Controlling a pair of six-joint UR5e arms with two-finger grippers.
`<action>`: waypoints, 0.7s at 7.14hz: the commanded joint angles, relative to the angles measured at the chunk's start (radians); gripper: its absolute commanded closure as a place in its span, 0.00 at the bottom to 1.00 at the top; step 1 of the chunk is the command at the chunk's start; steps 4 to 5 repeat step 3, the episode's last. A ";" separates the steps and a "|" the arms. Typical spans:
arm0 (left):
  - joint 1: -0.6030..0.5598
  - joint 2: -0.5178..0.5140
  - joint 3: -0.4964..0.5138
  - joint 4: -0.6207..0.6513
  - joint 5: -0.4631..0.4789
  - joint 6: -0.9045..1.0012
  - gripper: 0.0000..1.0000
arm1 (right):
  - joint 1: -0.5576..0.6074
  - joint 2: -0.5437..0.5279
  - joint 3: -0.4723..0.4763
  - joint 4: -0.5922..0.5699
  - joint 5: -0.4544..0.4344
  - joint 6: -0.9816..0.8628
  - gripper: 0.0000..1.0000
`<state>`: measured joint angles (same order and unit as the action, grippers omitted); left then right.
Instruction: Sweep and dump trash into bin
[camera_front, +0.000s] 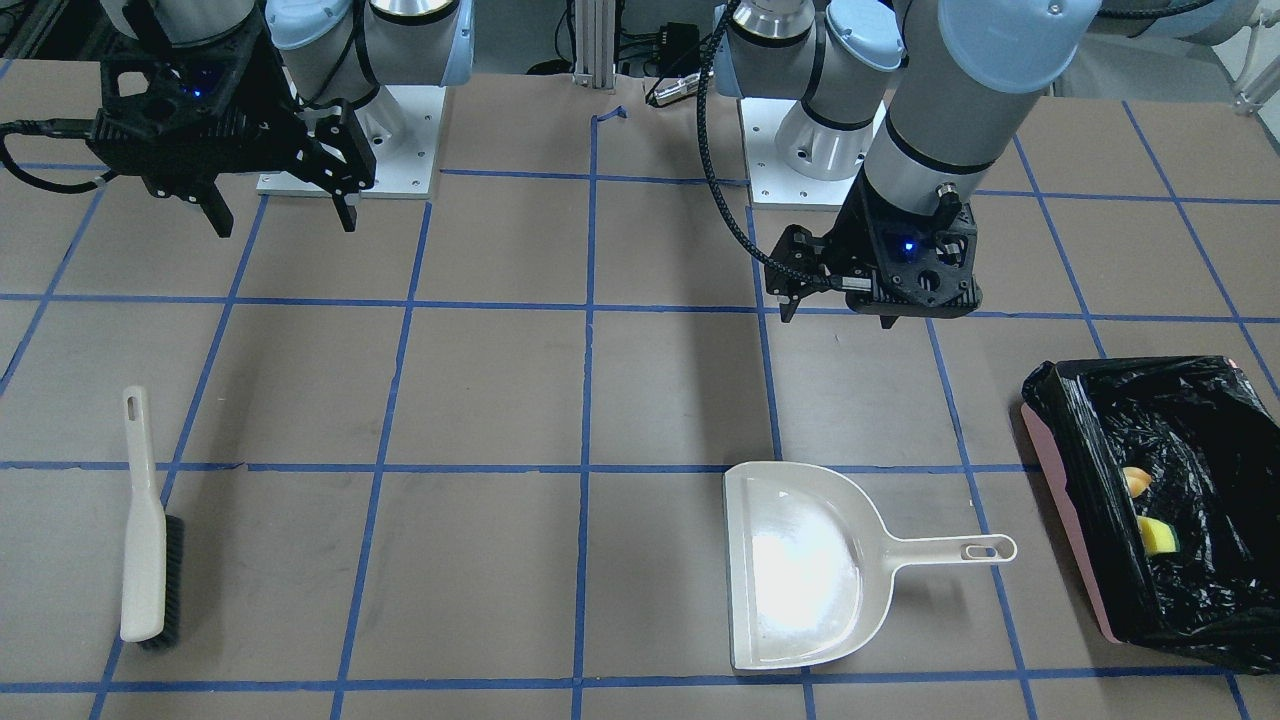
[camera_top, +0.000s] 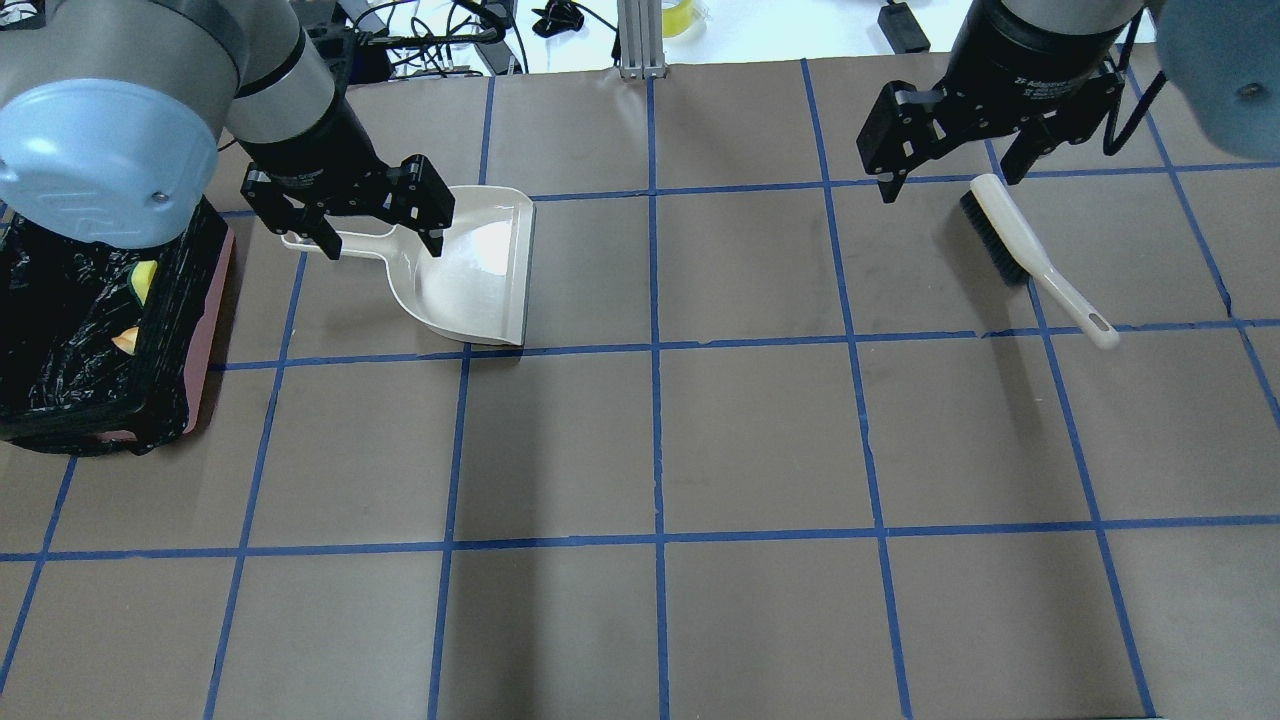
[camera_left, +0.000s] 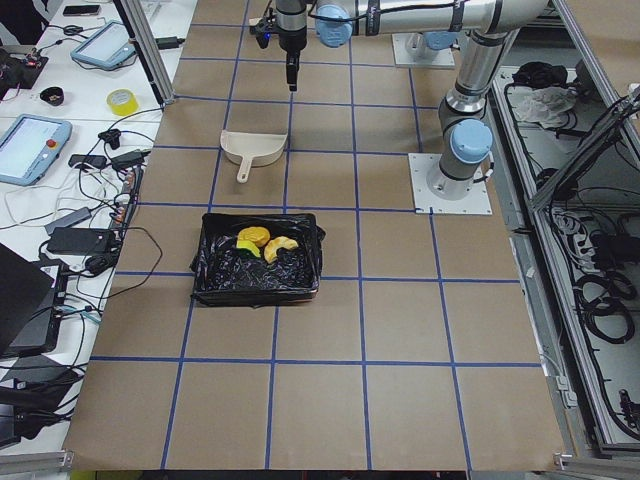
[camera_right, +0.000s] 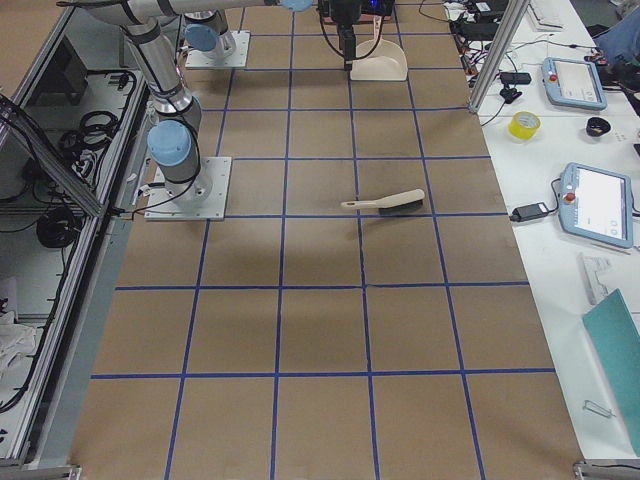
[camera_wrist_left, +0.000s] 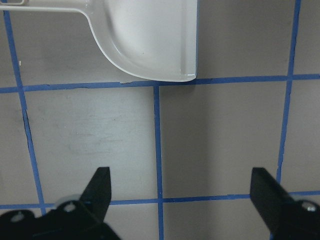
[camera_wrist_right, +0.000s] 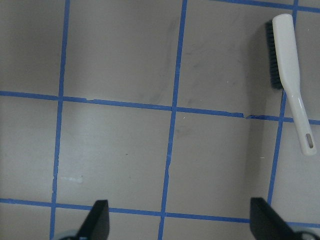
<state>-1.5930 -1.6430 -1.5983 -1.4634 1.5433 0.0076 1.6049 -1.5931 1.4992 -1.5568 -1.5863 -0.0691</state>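
Note:
The pink bin (camera_front: 1070, 510) with its black bag stands at the table's end on my left side; it also shows in the overhead view (camera_top: 205, 330) and the exterior left view (camera_left: 258, 290). The trash lies inside it: a golden-brown lump (camera_left: 253, 237), a curved rind (camera_left: 281, 246) and a yellow wedge (camera_front: 1158, 536). My left gripper (camera_top: 383, 243) hangs open and empty above the table beside the beige dustpan; the left wrist view (camera_wrist_left: 181, 175) shows bare table between its fingers. My right gripper (camera_top: 950, 180) is open and empty above the table near the brush, as the right wrist view (camera_wrist_right: 180, 206) also shows.
The beige dustpan (camera_front: 800, 570) lies flat and empty on the table, handle towards the bin. A white hand brush (camera_front: 145, 530) with black bristles lies on the right arm's side. Blue tape lines grid the brown table. The arms' base plates (camera_front: 400, 140) sit at the robot's edge.

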 joint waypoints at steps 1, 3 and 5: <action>0.002 0.003 0.009 0.000 -0.006 -0.012 0.00 | 0.000 -0.001 -0.001 0.000 0.000 0.000 0.00; -0.001 0.009 -0.002 -0.002 0.006 -0.032 0.00 | 0.000 -0.001 0.001 0.000 0.000 0.000 0.00; -0.001 0.009 -0.002 -0.002 0.006 -0.032 0.00 | 0.000 -0.001 0.001 0.000 0.000 0.000 0.00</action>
